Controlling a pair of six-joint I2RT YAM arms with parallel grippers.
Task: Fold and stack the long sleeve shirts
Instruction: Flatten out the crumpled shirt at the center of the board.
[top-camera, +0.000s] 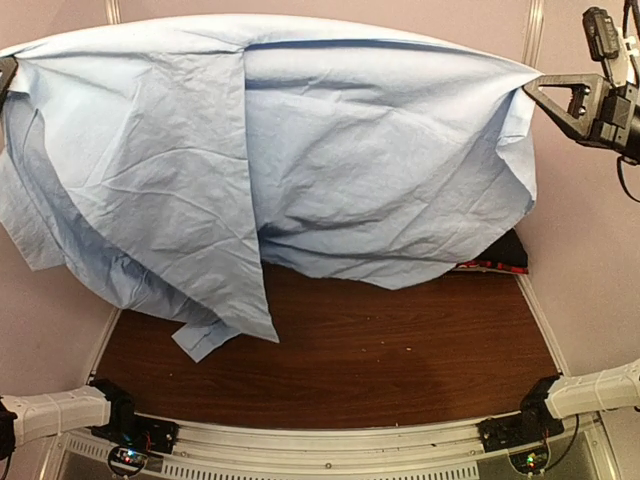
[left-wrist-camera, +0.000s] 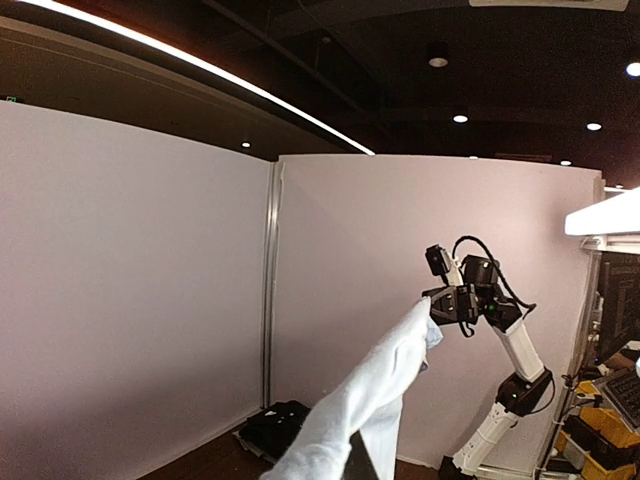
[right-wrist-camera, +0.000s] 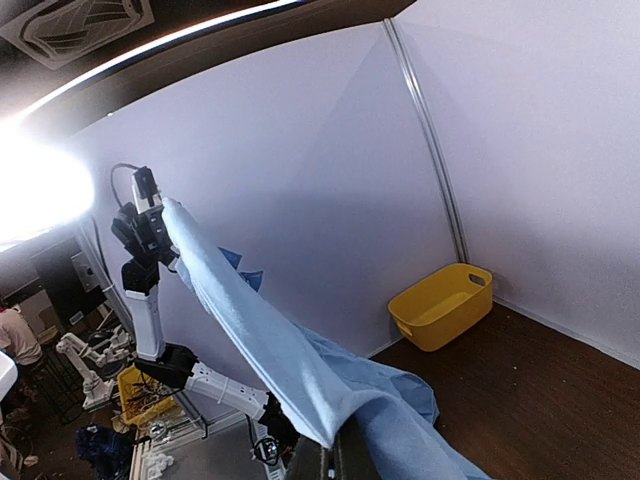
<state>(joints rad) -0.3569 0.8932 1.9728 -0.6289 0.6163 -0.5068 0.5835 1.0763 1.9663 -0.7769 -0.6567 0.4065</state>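
Note:
A light blue long sleeve shirt (top-camera: 300, 150) hangs spread high above the table, stretched between both grippers. My left gripper (top-camera: 4, 76) is shut on its top left edge and my right gripper (top-camera: 528, 88) on its top right edge. In the left wrist view the cloth (left-wrist-camera: 370, 390) runs from my own fingers up to the right gripper (left-wrist-camera: 436, 303). In the right wrist view the shirt (right-wrist-camera: 270, 350) runs up to the left gripper (right-wrist-camera: 160, 215). A folded black shirt (left-wrist-camera: 275, 425) with a red-edged one under it (top-camera: 497, 266) lies at the table's back right, mostly hidden behind the blue cloth.
A yellow plastic basket (right-wrist-camera: 440, 305) stands on the dark wooden table (top-camera: 380, 350) against the pale partition wall. Walls close the table on three sides. The blue shirt's lower hem and a sleeve (top-camera: 205, 335) hang above the table's left side.

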